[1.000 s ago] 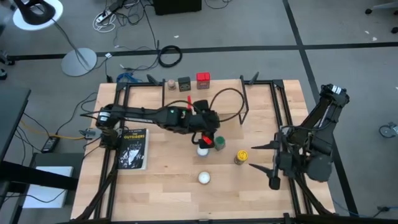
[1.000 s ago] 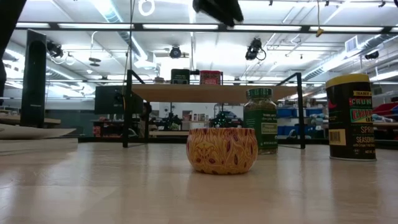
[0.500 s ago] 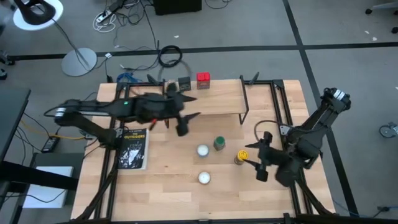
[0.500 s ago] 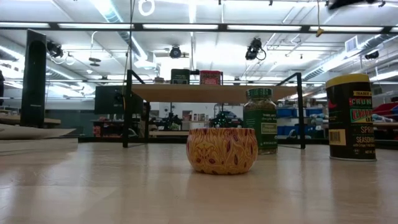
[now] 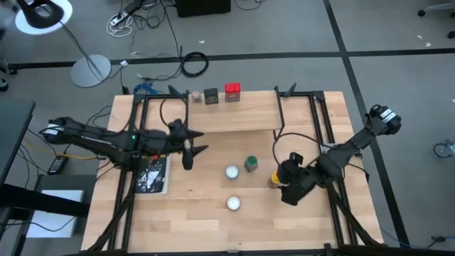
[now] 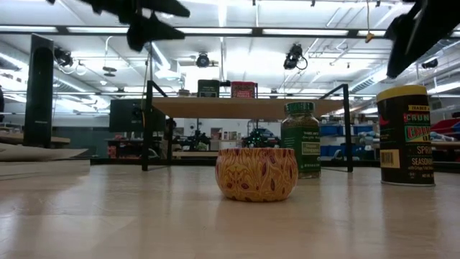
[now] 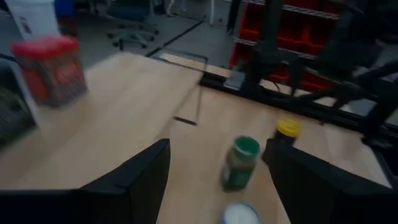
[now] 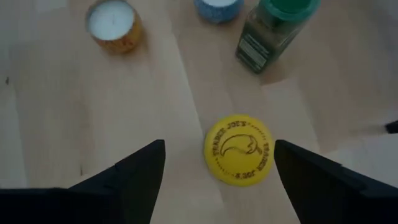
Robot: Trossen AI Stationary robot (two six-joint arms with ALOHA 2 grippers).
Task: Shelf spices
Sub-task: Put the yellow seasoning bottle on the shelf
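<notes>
The shelf (image 5: 238,117) stands at the table's far side and carries the tan jar (image 5: 195,96), dark square tin (image 5: 210,95) and red box (image 5: 232,92). On the table stand the green-lidded jar (image 5: 250,164) and the yellow-lidded jar (image 5: 275,178). My right gripper (image 5: 284,186) is open and points down over the yellow lid (image 8: 239,149), one finger on either side and above it, touching nothing. My left gripper (image 5: 199,142) is open and empty, raised left of the jars, by the shelf's left legs. Its wrist view looks past open fingers at the green-lidded jar (image 7: 239,163).
Two white round candles sit on the table, one (image 5: 231,172) beside the green-lidded jar and one (image 5: 233,203) nearer the front edge. A dark book (image 5: 151,174) lies at the left. Black frame rails run along both table sides. Bare wood lies between the jars and the shelf.
My left gripper has drawn back from above the candle and green-lidded jar toward the table's left edge, sliding left from the low view's middle. My right gripper has swung from the right edge toward the yellow-lidded jar and tipped down over it. The jars have stayed put.
</notes>
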